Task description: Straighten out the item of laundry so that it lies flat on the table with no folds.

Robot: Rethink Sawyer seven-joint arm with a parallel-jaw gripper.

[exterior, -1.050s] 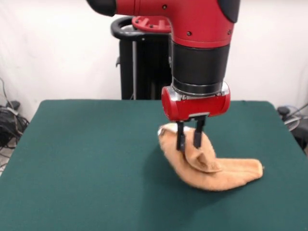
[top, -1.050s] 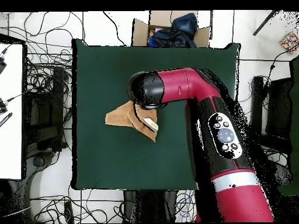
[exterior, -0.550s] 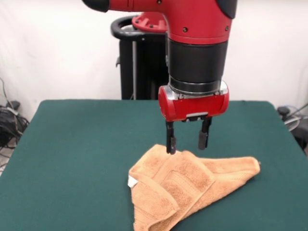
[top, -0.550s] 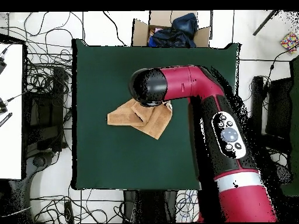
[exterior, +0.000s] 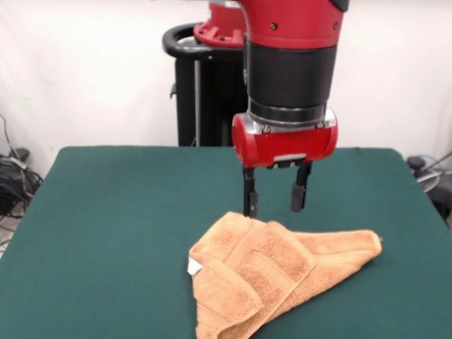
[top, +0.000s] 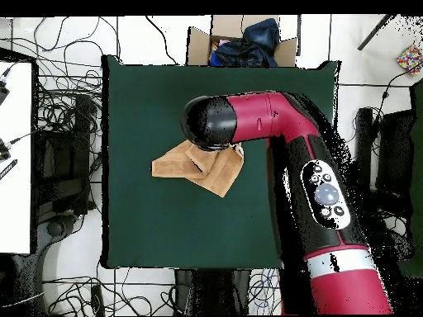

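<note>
Hand (exterior: pixel 275 200) risen, towel (exterior: pixel 272 268) folded mid-table (exterior: pixel 113 212)

No readable text, brand name, number or sign appears in either view. The small white tag (exterior: pixel 193 266) on the towel (exterior: pixel 275 272) is too small to show any printing. The light round buttons (top: pixel 325 195) on the red arm (top: pixel 289 153), seen from overhead, carry no legible markings.
</note>
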